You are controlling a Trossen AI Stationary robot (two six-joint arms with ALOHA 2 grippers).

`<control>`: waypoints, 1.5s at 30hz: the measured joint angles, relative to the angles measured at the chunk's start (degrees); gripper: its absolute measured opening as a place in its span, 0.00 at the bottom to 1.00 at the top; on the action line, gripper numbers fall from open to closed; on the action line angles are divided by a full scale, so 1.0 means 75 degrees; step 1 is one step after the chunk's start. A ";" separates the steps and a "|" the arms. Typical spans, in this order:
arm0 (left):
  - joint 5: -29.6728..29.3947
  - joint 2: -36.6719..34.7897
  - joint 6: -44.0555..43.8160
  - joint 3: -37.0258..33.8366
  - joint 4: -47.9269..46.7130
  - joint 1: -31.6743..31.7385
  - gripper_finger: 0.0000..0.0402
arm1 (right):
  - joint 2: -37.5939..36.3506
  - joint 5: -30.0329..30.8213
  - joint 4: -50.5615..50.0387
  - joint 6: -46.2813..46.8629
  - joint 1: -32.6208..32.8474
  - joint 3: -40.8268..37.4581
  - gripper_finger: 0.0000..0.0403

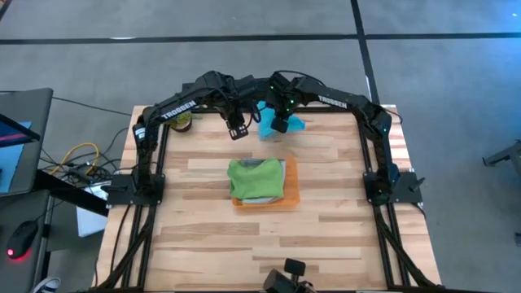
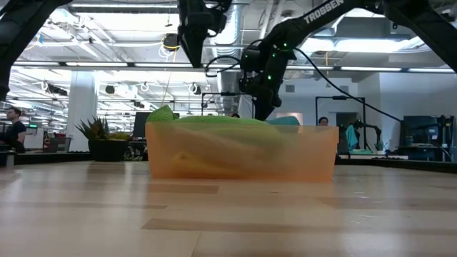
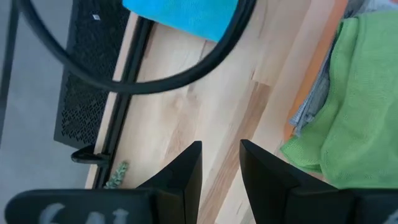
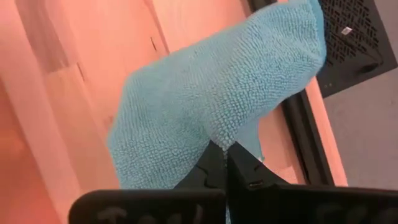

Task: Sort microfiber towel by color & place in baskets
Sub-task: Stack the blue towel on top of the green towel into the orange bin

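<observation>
One orange tray [image 1: 290, 194] at mid-counter [image 1: 203, 236], the landmark. Inside it, two towels counted: one green towel [image 1: 255, 177] heaped on top, one grey towel [image 3: 309, 106] showing as an edge beneath; more cannot be told. Beyond the tray, toward the far edge: left end effector [image 1: 238, 130] raised over bare wood, fingers [image 3: 184, 177] parted by a narrow gap, holding nothing. Just right of it, right end effector [image 1: 280, 124], clamped onto one blue towel [image 1: 269, 122], cloth draping from the pinched fingers [image 4: 242, 168]. Farthest left of the tray, at the back corner, one small potted plant [image 1: 184, 123].
</observation>
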 joint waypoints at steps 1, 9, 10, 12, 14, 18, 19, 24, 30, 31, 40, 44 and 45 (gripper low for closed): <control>-0.0033 -0.0080 0.0000 0.0000 -0.0002 0.0000 0.25 | 0.0000 0.0005 -0.0109 0.0073 0.0012 0.0107 0.01; -0.0261 -0.0961 -0.0463 0.0003 -0.0005 0.0002 0.25 | -0.0009 0.0150 -0.1134 0.0762 0.0266 0.1222 0.01; -0.0262 -0.1072 -0.0489 0.0003 -0.0002 0.0002 0.25 | -0.0009 0.0149 -0.1262 0.0862 0.0326 0.1382 0.01; -0.0269 -0.1243 -0.0628 0.0003 -0.0002 -0.0008 0.25 | -0.0021 0.0145 -0.1508 0.1093 0.0468 0.1657 0.01; -0.0274 -0.1386 -0.0780 0.0003 -0.0002 -0.0037 0.25 | -0.0026 0.0143 -0.1744 0.1275 0.0639 0.1893 0.01; -0.0271 -0.1676 -0.0860 0.0003 -0.0002 -0.0124 0.25 | -0.0026 0.0149 -0.2242 0.1490 0.1071 0.2419 0.01; -0.0273 -0.1740 -0.0857 0.0003 -0.0002 -0.0142 0.25 | -0.0026 0.0149 -0.2382 0.1571 0.1196 0.2530 0.01; -0.0273 -0.2141 -0.0853 0.0003 -0.0002 -0.0216 0.25 | -0.0026 0.0162 -0.2933 0.2129 0.1874 0.3041 0.01; -0.0272 -0.2640 -0.0253 0.0003 -0.0002 -0.0305 0.25 | -0.0026 0.0163 -0.2981 0.2964 0.2873 0.3352 0.01; -0.0270 -0.2717 -0.0153 0.0006 -0.0002 -0.0309 0.25 | -0.0026 0.0163 -0.2982 0.3034 0.3044 0.3352 0.01; -0.0267 -0.3145 0.0364 0.0009 -0.0002 -0.0309 0.25 | 0.0003 0.0146 -0.2177 0.3635 0.4196 0.2705 0.01; -0.0240 -0.3161 0.0361 0.0009 -0.0002 -0.0309 0.25 | 0.0003 0.0175 -0.1749 0.3694 0.4359 0.1931 0.02; -0.0230 -0.3166 0.0374 0.0009 -0.0002 -0.0309 0.25 | 0.0012 0.0173 -0.1625 0.3694 0.4393 0.1774 0.02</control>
